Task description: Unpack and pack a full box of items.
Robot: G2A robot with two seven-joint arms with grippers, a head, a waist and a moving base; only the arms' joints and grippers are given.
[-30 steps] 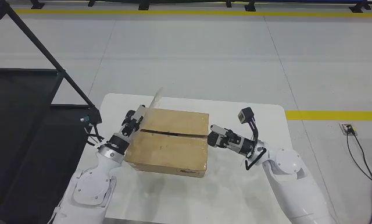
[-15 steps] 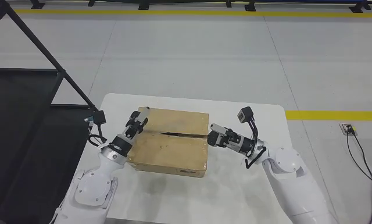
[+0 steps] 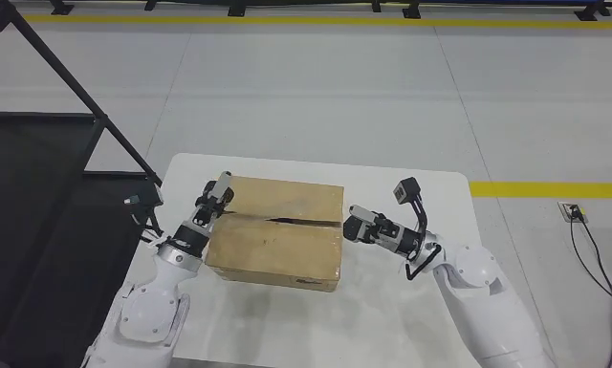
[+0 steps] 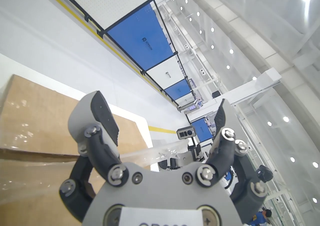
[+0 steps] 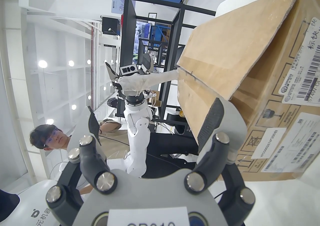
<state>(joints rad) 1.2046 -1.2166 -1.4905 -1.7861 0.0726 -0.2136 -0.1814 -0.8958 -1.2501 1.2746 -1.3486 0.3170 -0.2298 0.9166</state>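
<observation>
A brown cardboard box point(image 3: 277, 236) lies on the white table point(image 3: 402, 311), its top flaps meeting at a slightly gapped seam point(image 3: 287, 217). My left gripper point(image 3: 217, 190) is at the box's left end by the seam, open point(image 4: 162, 117). A strip of clear tape point(image 5: 152, 77) runs from the seam's end to this gripper and lies crumpled against its palm point(image 4: 160, 153). My right gripper point(image 3: 353, 224) is open at the box's right end, one of its fingers point(image 5: 212, 119) close to the labelled end face point(image 5: 280, 112).
A black metal frame with dark panels point(image 3: 57, 186) stands just left of the table. Bare tabletop point(image 3: 287, 320) lies in front of the box and to its right. A yellow floor line point(image 3: 540, 189) runs beyond the table's right side.
The tape strip that stood up above the left gripper a second ago has dropped. The left gripper swung over the box's corner and back to its left end. The right gripper barely moved.
</observation>
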